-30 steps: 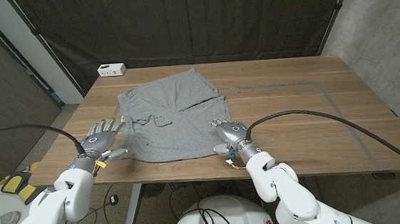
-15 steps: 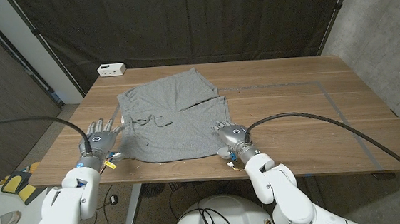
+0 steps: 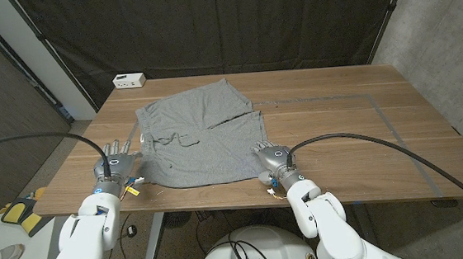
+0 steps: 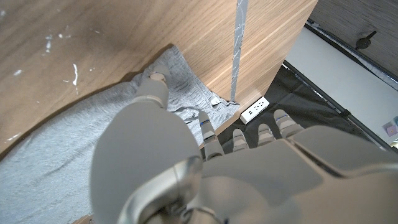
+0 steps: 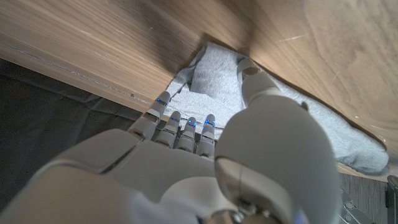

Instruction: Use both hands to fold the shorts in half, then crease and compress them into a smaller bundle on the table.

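Both arms are clad in glossy white rounded shells, segmented at the joints. Each ends in a metallic grey hand: the left hand (image 3: 116, 163) and the right hand (image 3: 269, 157) have smooth, domed grey backs, each bearing a small round white mark. Fingers (image 5: 166, 118) are grey with blue accents near the tips. A thick black cable runs to each wrist. Small yellow and white tags sit at the wrists.
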Robot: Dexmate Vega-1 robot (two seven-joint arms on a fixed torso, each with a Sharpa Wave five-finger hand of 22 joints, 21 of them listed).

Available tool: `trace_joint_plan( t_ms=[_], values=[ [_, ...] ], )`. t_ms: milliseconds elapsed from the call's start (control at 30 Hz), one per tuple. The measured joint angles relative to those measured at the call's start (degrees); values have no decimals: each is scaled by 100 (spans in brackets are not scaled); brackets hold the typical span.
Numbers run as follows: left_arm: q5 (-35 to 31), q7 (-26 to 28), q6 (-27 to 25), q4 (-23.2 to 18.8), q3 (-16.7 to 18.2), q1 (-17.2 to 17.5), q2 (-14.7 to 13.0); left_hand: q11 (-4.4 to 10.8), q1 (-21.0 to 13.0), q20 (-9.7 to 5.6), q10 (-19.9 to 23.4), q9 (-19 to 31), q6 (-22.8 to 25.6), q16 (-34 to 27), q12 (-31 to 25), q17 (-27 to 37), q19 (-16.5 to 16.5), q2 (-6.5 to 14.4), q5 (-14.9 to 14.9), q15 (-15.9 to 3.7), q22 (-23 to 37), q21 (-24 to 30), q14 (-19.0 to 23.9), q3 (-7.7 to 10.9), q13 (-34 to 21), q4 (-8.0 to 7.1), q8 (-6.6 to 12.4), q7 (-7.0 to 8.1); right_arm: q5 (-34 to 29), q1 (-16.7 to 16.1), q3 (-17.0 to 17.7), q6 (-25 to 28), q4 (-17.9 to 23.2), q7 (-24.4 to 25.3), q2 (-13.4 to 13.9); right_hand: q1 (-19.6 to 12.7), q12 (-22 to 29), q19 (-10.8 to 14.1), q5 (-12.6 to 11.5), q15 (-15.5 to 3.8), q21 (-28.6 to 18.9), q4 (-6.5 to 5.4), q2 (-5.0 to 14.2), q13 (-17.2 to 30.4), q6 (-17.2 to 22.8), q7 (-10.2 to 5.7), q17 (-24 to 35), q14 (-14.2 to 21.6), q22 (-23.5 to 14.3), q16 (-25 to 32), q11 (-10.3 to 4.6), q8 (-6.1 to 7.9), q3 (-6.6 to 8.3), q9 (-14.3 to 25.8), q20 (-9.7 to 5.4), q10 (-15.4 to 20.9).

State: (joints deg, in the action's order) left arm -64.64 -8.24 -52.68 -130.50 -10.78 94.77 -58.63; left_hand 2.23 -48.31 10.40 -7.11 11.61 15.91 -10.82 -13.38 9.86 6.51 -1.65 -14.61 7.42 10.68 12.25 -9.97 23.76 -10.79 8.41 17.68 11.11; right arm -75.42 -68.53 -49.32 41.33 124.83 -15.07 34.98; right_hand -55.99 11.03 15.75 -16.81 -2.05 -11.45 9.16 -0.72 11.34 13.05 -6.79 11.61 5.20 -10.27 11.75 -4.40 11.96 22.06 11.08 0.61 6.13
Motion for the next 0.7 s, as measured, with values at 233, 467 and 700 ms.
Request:
trace_joint_plan(
  t_ms=[233,467,700],
  values=[
    [133,83,-112,174,-314,-290,-106,13,-100,14,152,0,219,0,0,0,-130,114,42,-91,0,11,18,-35,7,-35,0,-27,-124,-51,85,-13,-26,-183,-18,-228,0,22,-45,0,0,15,148,0,88,-88,0,0,4,0,-22,0,15,0,-21,22],
    [321,101,-222,303,-601,-584,-192,-19,-124,35,221,-12,318,0,0,1,-191,435,65,-91,0,11,18,-22,14,-95,0,-86,-139,-66,159,-78,-68,-242,-34,-388,14,53,-88,-11,-1,18,235,0,253,-236,6,20,16,55,-53,62,32,-1,-52,54],
    [555,36,-345,393,-947,-959,-297,54,-127,35,230,-16,606,24,27,1,-191,892,65,-90,0,11,18,-6,14,-242,0,119,-53,-65,226,-143,-92,-229,-21,-474,89,85,-65,5,-25,-50,308,-1,753,-378,27,121,15,99,-123,191,-54,-1,-83,331]
  ],
)
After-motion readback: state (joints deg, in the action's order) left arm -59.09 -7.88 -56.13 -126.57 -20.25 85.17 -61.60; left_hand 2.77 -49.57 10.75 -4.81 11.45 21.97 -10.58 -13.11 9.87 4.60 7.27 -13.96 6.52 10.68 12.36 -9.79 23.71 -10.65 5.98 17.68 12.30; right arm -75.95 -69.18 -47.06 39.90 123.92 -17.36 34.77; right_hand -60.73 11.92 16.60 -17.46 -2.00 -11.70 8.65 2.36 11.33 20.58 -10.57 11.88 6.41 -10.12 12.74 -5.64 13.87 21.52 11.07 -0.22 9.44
